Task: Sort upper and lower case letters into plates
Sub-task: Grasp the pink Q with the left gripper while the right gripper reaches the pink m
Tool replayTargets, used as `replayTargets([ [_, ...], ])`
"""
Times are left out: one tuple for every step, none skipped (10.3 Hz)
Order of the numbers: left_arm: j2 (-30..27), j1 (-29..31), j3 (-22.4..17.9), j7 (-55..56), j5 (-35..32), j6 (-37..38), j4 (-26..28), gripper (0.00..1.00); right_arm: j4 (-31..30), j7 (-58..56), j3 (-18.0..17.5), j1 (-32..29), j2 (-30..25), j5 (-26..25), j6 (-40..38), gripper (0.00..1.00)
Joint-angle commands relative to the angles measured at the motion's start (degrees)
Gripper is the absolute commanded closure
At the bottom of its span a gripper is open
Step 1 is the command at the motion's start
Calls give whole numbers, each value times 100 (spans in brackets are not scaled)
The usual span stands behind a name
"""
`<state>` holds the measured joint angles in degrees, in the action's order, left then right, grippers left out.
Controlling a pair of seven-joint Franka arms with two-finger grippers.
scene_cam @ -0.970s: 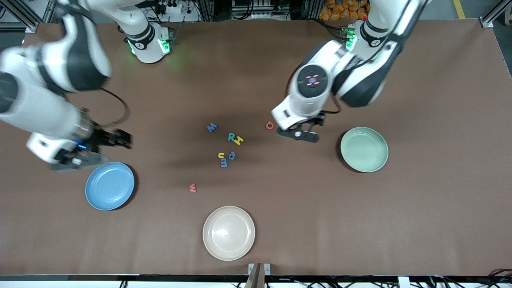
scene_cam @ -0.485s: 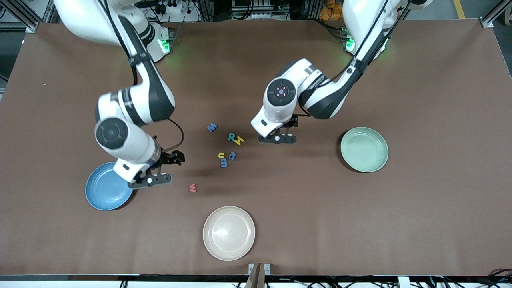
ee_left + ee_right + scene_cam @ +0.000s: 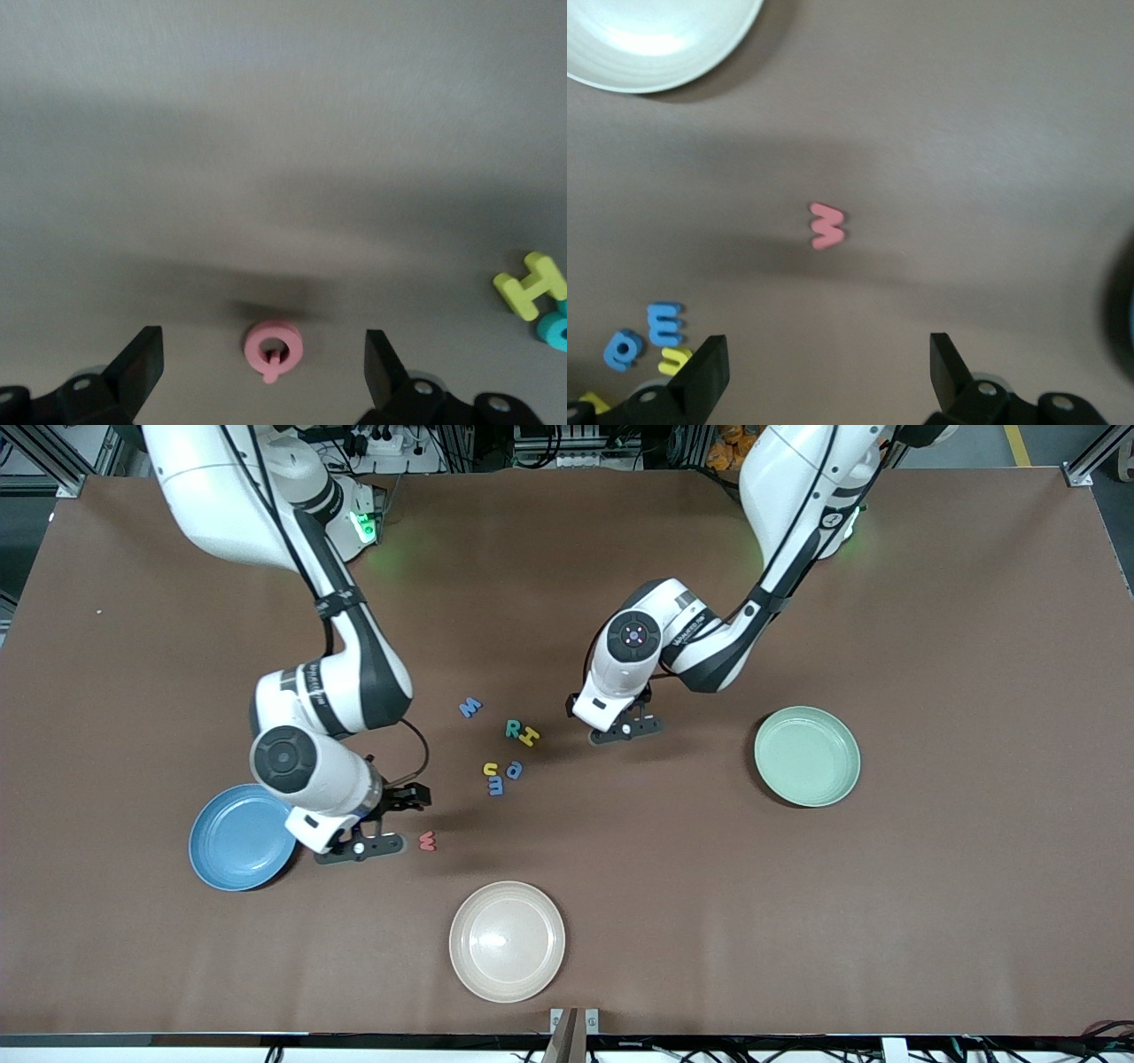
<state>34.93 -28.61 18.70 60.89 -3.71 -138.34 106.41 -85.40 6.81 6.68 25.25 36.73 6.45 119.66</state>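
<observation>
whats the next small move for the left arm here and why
Probably lower the left hand straight down and close on the pink letter. The fingers are open with the letter lying flat on the table between them, nothing held yet. The yellow H sits well clear.

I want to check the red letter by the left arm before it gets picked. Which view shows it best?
The left wrist view: the red letter lies plainly between the open left end effector fingers. In the front view the left end effector hides it. The right wrist view shows only a different red letter.
</observation>
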Motion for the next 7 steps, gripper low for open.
replayTargets([
  [-39,-232,-15,405,-461,-140,177,0,217,-13,17,6,334,102,171,0],
  [5,-363,-15,467,-638,-140,213,0,217,-30,17,24,413,102,416,0],
  [58,-373,-24,476,-761,-210,257,0,234,-57,17,33,518,93,470,0],
  [136,-347,-15,485,-1128,-454,397,0,374,-48,17,-2,728,93,558,0],
  [233,-347,-15,494,-1245,-648,441,5,610,-22,17,-63,1026,93,681,0],
  [243,-356,-15,485,-1263,-659,433,12,839,-4,26,-81,1238,93,717,0],
  [243,-347,-15,485,-1290,-659,424,16,980,-4,26,-116,1353,93,717,0],
])
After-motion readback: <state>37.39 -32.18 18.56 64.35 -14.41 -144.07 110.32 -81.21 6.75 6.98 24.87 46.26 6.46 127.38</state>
